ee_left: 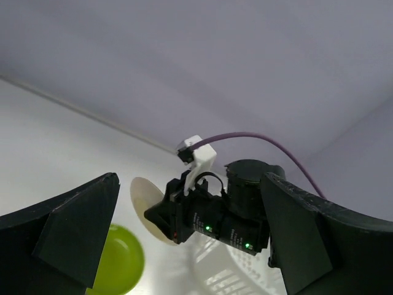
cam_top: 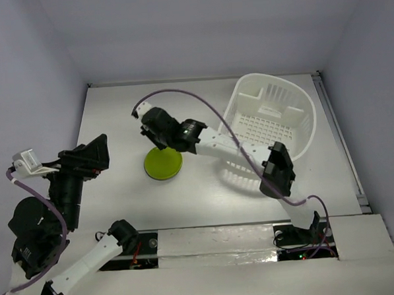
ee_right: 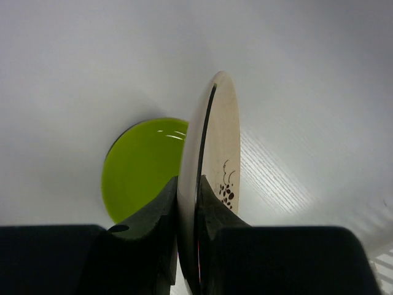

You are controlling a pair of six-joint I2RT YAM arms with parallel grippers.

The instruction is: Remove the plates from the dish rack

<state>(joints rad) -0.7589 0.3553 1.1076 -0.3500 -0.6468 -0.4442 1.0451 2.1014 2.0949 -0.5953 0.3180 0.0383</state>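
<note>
The lime green plate (cam_top: 163,164) lies flat on the table left of centre; it also shows in the right wrist view (ee_right: 138,169) and the left wrist view (ee_left: 120,261). My right gripper (cam_top: 151,129) is shut on the cream speckled plate (ee_right: 222,135), held on edge above the far side of the green plate. The cream plate shows in the left wrist view (ee_left: 142,206); in the top view the gripper hides it. The white dish rack (cam_top: 273,85) stands at the back right, and no plates show in it. My left gripper (cam_top: 97,159) is open and empty at the left. No other plates are in view.
The right arm's elbow (cam_top: 277,171) hangs over the rack's near rim. A purple cable (cam_top: 201,104) arcs above the table between the right wrist and the rack. Walls close the table on three sides.
</note>
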